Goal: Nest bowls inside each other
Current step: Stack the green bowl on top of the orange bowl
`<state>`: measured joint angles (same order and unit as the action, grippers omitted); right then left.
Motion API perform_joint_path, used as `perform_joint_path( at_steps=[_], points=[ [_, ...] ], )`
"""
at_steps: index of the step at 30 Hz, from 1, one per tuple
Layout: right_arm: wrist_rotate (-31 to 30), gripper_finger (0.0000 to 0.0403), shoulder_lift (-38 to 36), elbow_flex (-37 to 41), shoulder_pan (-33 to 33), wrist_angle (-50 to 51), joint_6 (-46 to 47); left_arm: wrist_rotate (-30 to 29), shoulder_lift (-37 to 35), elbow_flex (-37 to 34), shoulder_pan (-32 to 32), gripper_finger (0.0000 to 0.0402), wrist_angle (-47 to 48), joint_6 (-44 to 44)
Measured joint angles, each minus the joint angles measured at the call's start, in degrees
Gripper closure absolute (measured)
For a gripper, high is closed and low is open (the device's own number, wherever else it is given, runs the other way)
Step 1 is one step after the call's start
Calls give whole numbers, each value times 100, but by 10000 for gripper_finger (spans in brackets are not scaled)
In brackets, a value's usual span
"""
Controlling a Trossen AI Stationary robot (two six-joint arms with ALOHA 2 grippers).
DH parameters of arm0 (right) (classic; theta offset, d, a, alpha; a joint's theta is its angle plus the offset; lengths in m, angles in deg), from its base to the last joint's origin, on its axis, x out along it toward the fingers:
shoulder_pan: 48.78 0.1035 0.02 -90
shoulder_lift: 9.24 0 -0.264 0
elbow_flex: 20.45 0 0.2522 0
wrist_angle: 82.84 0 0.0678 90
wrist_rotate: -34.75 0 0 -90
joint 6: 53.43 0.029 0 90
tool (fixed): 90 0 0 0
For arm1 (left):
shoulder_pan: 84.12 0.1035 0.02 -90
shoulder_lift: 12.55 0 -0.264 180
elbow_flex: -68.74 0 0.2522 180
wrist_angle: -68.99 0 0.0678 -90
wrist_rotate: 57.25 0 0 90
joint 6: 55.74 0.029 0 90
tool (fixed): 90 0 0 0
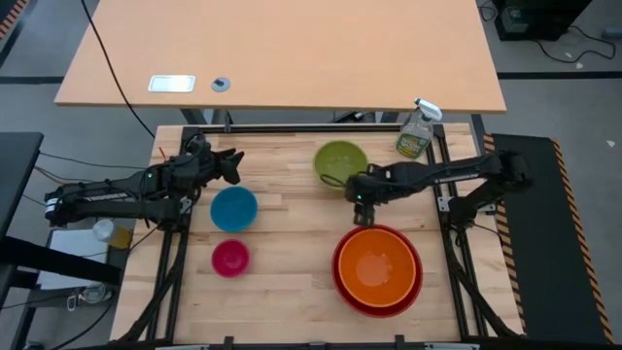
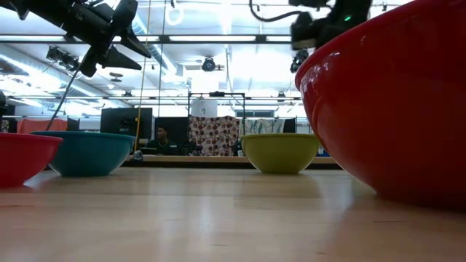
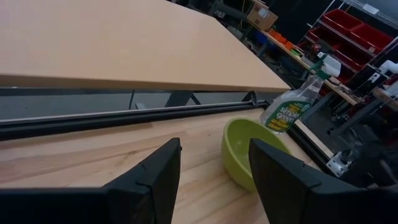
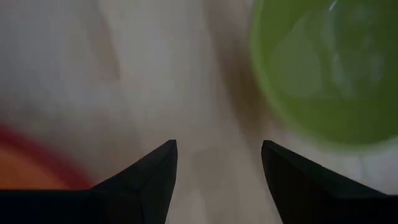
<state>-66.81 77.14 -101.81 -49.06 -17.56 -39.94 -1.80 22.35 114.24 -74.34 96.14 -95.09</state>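
Observation:
An orange bowl (image 1: 377, 264) sits nested inside the large red bowl (image 1: 350, 292) at the near right. The lime green bowl (image 1: 340, 161) stands at the far middle, the blue bowl (image 1: 233, 208) at the left, and the magenta bowl (image 1: 230, 258) nearer than it. My right gripper (image 4: 219, 152) hangs open above bare table, between the green bowl (image 4: 329, 68) and the red bowl's rim (image 4: 37, 143), pointing steeply down. My left gripper (image 1: 234, 166) waits open in the air beyond the blue bowl, aimed toward the green bowl (image 3: 252, 152).
A clear spray bottle (image 1: 418, 131) stands at the table's far right corner, just beyond the green bowl. A light-wood desk (image 1: 282, 49) lies beyond the far edge. Bare tabletop (image 1: 292, 243) lies between the left bowls and the red bowl.

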Motion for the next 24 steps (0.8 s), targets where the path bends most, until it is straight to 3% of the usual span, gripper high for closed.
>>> perform_joint_path(
  at_steps=[7, 16, 24],
  points=[
    [-10, 163, 591, 0, -496, -937, -1598, 0, 0, 0, 0, 209, -4, 7],
    [-285, 173, 1420, 0, -902, -1078, -2262, 0, 0, 0, 0, 209, -2, 11],
    [-92, 251, 1848, 0, -1046, -1206, -2272, 0, -1, 0, 0, 209, -2, 11]
  ],
)
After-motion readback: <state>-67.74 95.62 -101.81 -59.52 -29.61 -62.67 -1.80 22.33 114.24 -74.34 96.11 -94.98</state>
